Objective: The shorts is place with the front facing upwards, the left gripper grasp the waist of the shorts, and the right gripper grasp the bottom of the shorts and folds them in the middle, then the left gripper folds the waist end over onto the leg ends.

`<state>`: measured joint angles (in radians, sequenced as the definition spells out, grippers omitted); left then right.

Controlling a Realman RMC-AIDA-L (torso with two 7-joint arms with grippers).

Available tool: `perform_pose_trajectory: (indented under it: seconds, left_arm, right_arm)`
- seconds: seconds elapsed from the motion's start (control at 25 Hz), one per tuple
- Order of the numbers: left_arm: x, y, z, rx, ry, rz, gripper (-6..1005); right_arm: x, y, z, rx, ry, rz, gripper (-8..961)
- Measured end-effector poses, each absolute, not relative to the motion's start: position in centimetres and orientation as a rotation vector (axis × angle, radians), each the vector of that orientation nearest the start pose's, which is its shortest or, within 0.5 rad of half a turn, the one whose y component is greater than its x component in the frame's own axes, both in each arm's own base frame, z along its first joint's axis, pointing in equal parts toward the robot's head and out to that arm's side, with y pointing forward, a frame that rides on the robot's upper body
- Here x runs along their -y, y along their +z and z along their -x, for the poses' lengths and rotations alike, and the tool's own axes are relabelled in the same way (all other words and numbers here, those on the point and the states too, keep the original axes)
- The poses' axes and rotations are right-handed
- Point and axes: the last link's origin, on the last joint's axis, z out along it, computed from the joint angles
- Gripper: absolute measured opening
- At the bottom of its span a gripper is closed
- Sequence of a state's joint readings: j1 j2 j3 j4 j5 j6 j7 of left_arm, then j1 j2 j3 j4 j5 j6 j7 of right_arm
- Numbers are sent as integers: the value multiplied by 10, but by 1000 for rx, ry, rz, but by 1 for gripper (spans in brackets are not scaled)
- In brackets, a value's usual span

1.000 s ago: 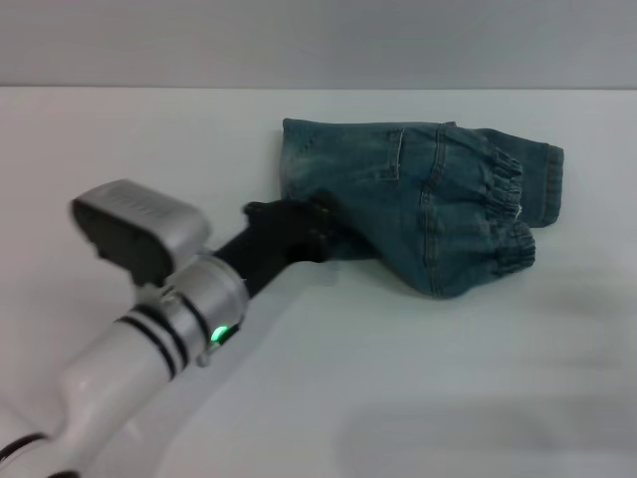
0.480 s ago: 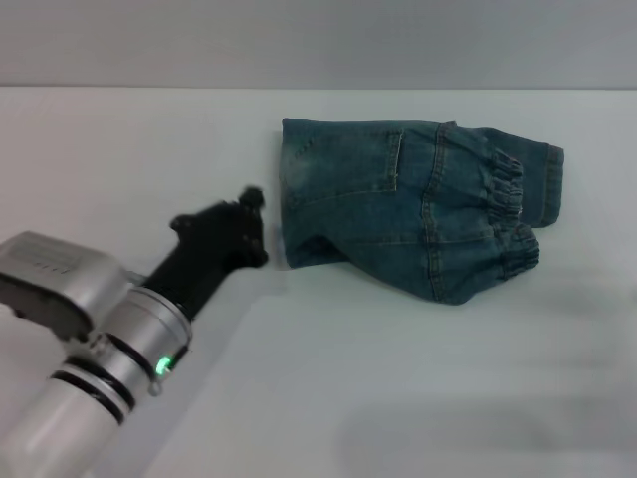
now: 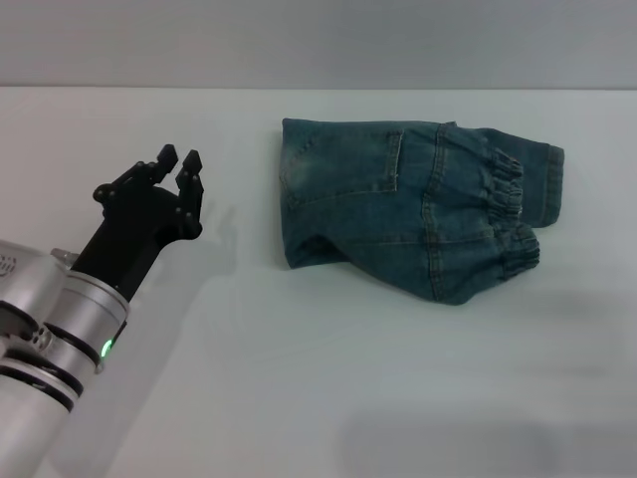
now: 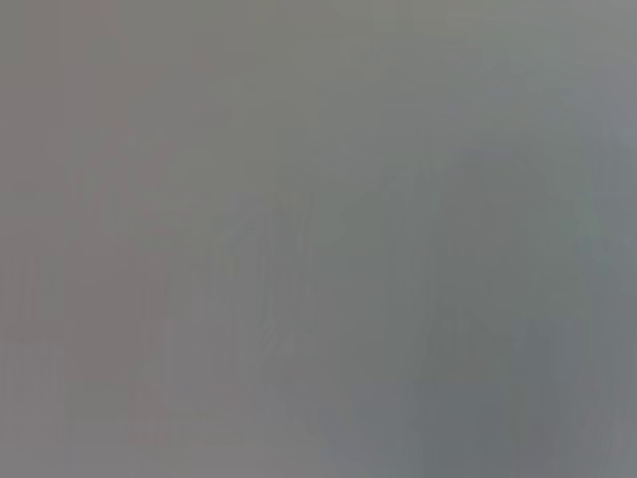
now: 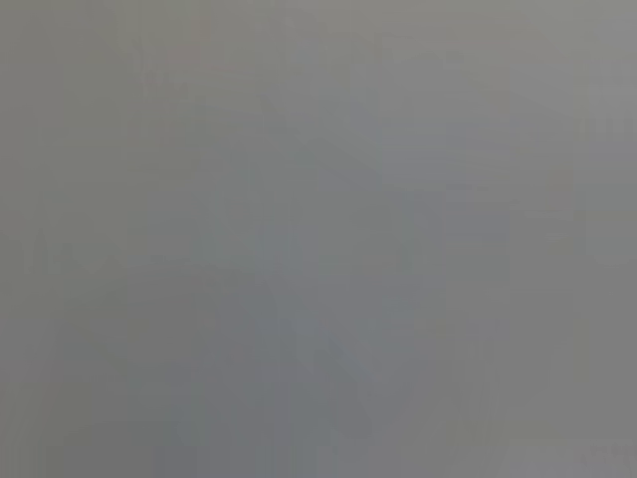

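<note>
— Where's the left gripper?

— Over the desk's left side, well clear of the shorts, its fingers slightly parted and holding nothing. The right gripper isn't in view.

— And the shorts?

— Folded into a compact bundle toward the far edge, ruffled waist laid on the right. I judge folding done.

— Advice?

— I'd draw the arm away high, so it can't snag the denim.

— Surroundings?

— Plain white desk, grey wall behind; both wrist views show only grey.
</note>
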<state>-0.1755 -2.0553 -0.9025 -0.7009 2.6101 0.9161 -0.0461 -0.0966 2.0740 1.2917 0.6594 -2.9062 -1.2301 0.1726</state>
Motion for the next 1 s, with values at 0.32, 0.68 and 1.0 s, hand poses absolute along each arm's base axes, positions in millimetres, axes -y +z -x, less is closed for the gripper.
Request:
perform_pose_trajectory:
  seconds: [0.32, 0.68, 1.0]
  left_arm:
    - [-296, -61, 272, 491, -784, 1815, 339]
    - [-296, -61, 275, 481, -776, 1814, 675]
    - [-298, -53, 279, 492, -790, 1755, 840]
  right_arm:
    - [-230, 20, -345, -447, 811, 1430, 485]
    - [-230, 28, -360, -506, 800, 1330, 737]
    - [-232, 31, -363, -519, 794, 1312, 737]
